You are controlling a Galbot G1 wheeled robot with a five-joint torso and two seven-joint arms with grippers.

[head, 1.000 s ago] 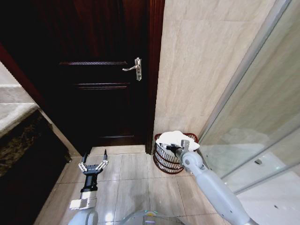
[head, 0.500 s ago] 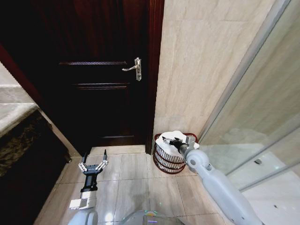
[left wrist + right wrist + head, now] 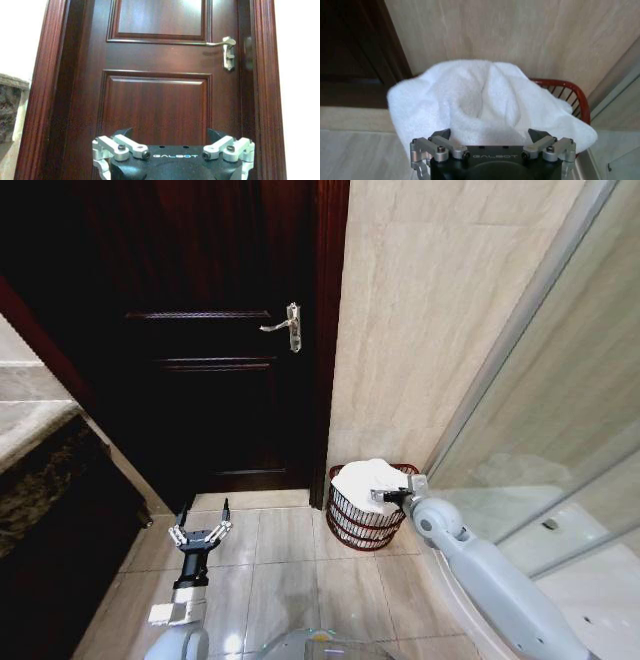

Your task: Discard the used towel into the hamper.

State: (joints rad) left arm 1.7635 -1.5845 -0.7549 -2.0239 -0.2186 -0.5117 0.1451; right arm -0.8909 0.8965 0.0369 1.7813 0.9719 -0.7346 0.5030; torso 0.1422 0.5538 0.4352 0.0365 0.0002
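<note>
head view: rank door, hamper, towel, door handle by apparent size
1. Door
2. Hamper, slightly larger than the towel
3. Towel, heaped in the hamper, close call
4. Door handle

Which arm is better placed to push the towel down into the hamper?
Right. Its end effector is open at the hamper beside the towel; the left end effector hovers over floor near the door.

— How's my light on the head camera?

— Uneven. The dark reddish-brown panelled wooden door (image 3: 215, 360) swallows detail and goes near black left of its silver lever handle (image 3: 284, 326). Right of the door, the beige stone wall (image 3: 430, 320) is bright.

— Glare?

— Below the door, glossy floor tiles (image 3: 290, 580) show white hotspots. The crumpled white towel (image 3: 485, 101) nearly blows out, and lines bend toward my frame edges.
</note>
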